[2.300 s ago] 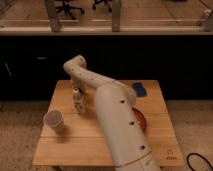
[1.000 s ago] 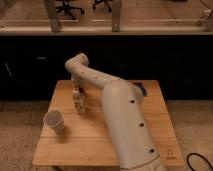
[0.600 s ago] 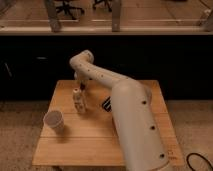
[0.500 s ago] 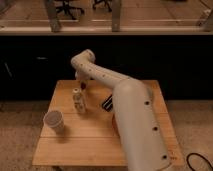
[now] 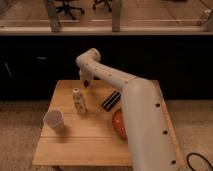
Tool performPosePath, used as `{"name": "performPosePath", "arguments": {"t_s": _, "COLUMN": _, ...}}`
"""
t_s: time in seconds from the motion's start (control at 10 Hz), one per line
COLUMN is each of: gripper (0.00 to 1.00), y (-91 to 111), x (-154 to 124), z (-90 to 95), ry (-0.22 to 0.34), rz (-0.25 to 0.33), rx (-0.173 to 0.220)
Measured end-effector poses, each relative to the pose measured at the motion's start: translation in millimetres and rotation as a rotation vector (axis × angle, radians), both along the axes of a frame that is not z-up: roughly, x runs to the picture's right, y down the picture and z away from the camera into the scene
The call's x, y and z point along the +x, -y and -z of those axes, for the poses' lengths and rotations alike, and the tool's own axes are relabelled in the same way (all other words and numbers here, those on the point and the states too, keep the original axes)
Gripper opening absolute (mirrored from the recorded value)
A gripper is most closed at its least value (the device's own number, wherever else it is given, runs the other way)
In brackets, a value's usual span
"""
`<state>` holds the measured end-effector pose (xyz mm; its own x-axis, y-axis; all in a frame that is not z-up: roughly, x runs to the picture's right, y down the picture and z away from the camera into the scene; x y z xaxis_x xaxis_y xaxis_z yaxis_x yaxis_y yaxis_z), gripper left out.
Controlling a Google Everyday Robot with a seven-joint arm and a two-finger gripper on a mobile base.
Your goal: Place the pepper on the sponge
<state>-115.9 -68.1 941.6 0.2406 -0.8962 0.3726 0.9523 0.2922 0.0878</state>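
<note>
My gripper (image 5: pixel 86 81) hangs from the arm's bend over the back left part of the wooden table (image 5: pixel 75 145). It is just behind the pale shaker bottle. A small dark-reddish lump, the pepper (image 5: pixel 87 84), sits at the gripper's tip, and the gripper is shut on it. The sponge is hidden behind my white forearm (image 5: pixel 140 115), which crosses the right side of the table.
A pale shaker bottle (image 5: pixel 77 100) stands left of centre, and a paper cup (image 5: pixel 53 121) stands at the front left. A black ridged block (image 5: pixel 111 100) lies mid-table. The orange bowl (image 5: pixel 118 125) shows partly beside my forearm. A dark counter runs behind the table.
The gripper rose from beside the shaker bottle and moved back and to the right, carrying the reddish lump. The forearm swung right and now covers the blue sponge.
</note>
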Motion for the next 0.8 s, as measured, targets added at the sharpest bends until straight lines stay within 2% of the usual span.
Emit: {"name": "performPosePath", "arguments": {"t_s": 0.8, "gripper": 0.00, "y": 14.5, "x": 51.0, "z": 9.8, "ry": -0.063, "rz": -0.149, "rx": 0.053}}
